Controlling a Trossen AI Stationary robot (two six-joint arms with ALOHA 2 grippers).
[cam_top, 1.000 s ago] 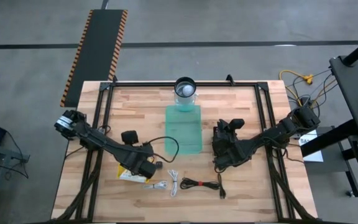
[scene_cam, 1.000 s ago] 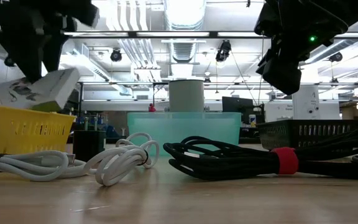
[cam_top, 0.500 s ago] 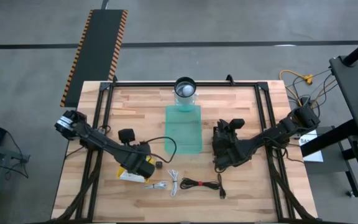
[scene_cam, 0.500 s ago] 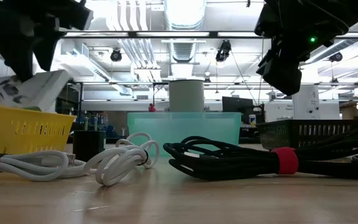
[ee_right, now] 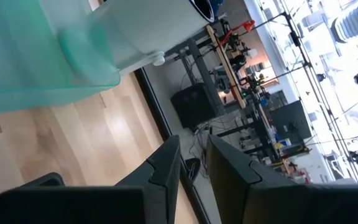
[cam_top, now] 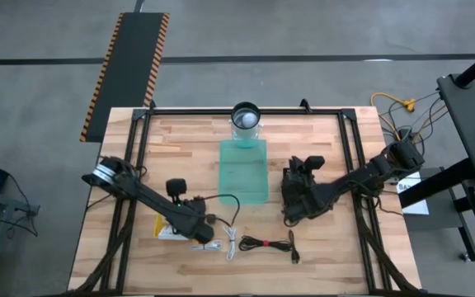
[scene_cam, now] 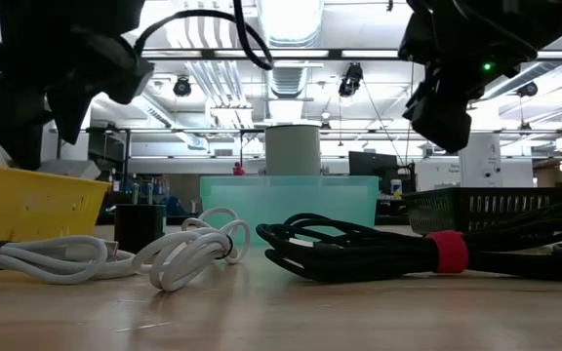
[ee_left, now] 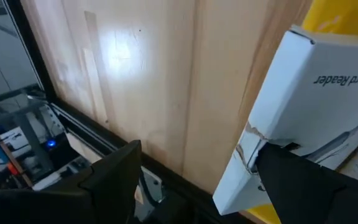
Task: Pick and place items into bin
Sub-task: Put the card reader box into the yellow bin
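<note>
A white box printed "Card Reader" [ee_left: 316, 106] lies in a yellow basket [cam_top: 165, 231] [scene_cam: 32, 200] near the table's near-left part. My left gripper [cam_top: 195, 231] [ee_left: 201, 149] is open just above them, and the box's corner reaches in between its fingers. White cables [cam_top: 221, 243] [scene_cam: 179, 253], a coiled black cable [cam_top: 266, 243] [scene_cam: 379, 249] and a small black cube [scene_cam: 140, 226] rest on the wood. The teal bin [cam_top: 244, 169] stands mid-table. My right gripper [cam_top: 293, 161] [ee_right: 192, 146] hangs shut and empty to the right of the bin. My left gripper comes down slanting over the white box, with one finger [ee_left: 303, 183] in front of the box's torn edge [ee_left: 244, 152]. I cannot tell whether that finger touches it. The other finger [ee_left: 114, 180] stands over bare wood.
A white cylinder in a dark ring [cam_top: 246, 118] stands at the bin's far end. Black frame rails run along the table's left and right sides. Bare wood lies left of the bin and along the near edge in front of the cables.
My left gripper has come down. The white box, tilted up in the yellow basket a second ago, now lies lower and farther left in the low view.
</note>
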